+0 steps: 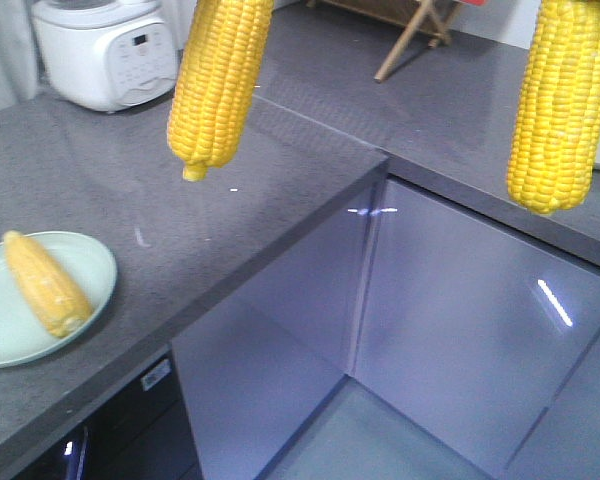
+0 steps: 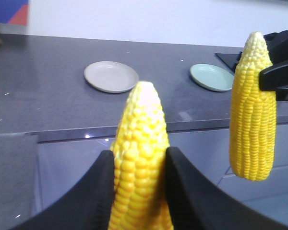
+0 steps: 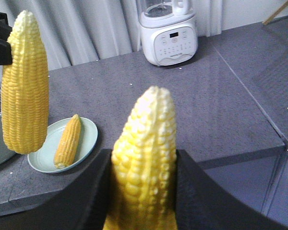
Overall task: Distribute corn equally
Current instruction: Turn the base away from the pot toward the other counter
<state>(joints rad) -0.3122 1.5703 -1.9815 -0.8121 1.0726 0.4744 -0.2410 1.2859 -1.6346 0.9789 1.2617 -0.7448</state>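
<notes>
1. My left jaws are closed snug on the left cob [image 1: 215,80]. Both black fingers [image 2: 98,191] press its sides. It hangs up in the air over the grey worktop [image 1: 280,190].
2. My right jaws are closed the same way on the right cob [image 1: 563,100]. It hangs in the air too, well apart from the left one, out by the corner where the worktop bends.
3. A third cob [image 1: 45,285] lies on the near plate [image 1: 92,268], at the left of the worktop. The white cooker [image 1: 105,50] stands far behind it.
4. My left wrist view shows two plates with nothing on them, on the other side of the worktop. They are a beige plate [image 2: 110,76] and a far green plate [image 2: 212,76], near each other but not touching.
5. I think I am at the carrying step. One plate has its corn, and two cobs are held and not yet put down.
6. Next, I think each held cob should go to its own bare plate, so every plate gets one. I need to swing the arms over there and keep the cobs from bumping. Then I lower each cob until it lies flat and open the jaws slowly. A round cob may roll off a shallow plate, so I would let go low and gently.
</notes>
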